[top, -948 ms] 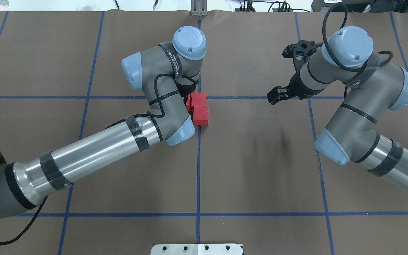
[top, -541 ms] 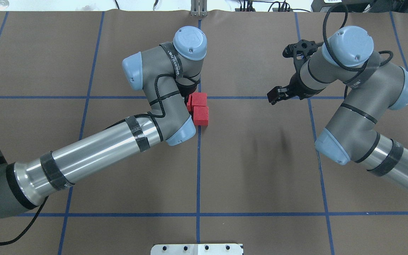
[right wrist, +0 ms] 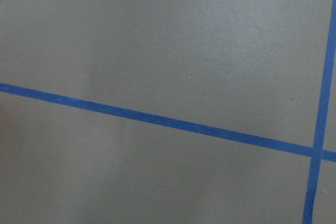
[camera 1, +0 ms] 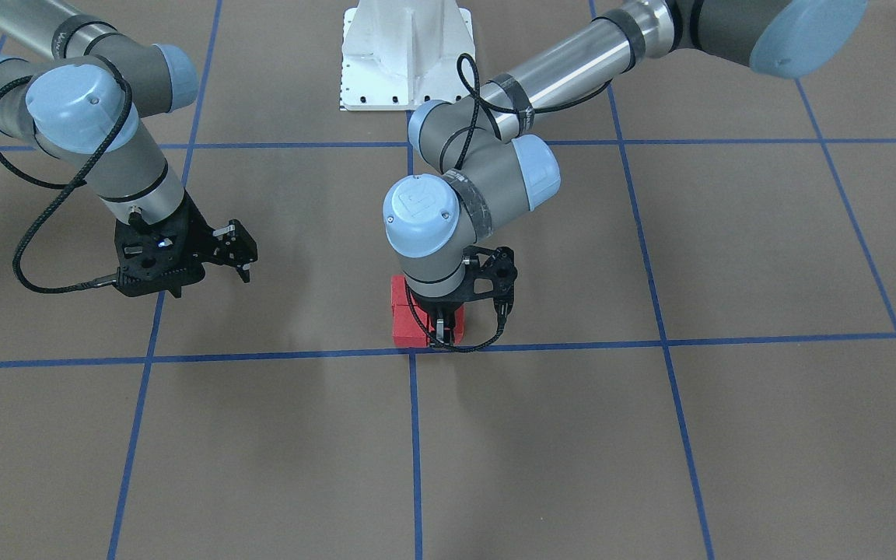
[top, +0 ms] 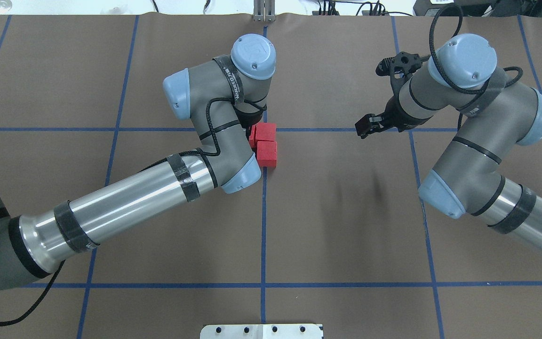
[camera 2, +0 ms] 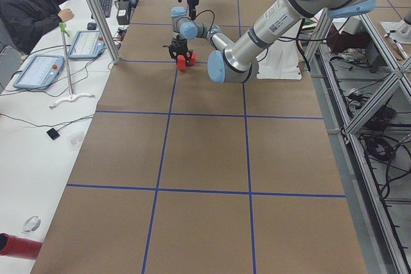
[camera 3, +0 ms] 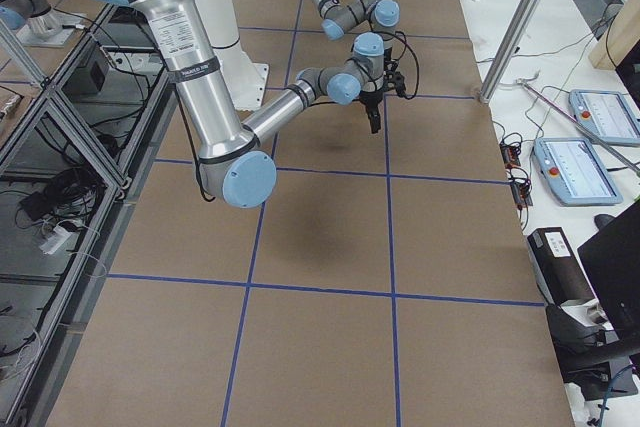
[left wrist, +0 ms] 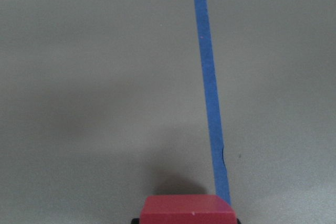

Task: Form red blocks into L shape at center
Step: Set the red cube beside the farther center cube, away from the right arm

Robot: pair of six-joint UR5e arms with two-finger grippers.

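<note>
- The red blocks (top: 267, 153) sit bunched at the center (camera 1: 414, 351) of the table (top: 346, 226). They touch the crossing on the side toward the robot's edge and are well apart from every corner.
- The left gripper (camera 1: 443, 333) points straight down, its fingers drawn narrow around the held block (left wrist: 189, 209). This is the cube on the cluster's side toward the table's left end. The low, upright grip probably lets it slide that cube flush against its neighbour.
- The other two cubes form the long stroke. Its axis runs along the tape line (top: 263, 226) from the crossing toward the robot's edge.
- The held block makes the short foot, pointing toward the left end from the cube nearest the crossing.
- The right gripper (top: 366, 127) hovers toward the table's right end, well apart from the cubes, seemingly to leave the other arm room. No cube shows in it, and its fingers are wide open.
</note>
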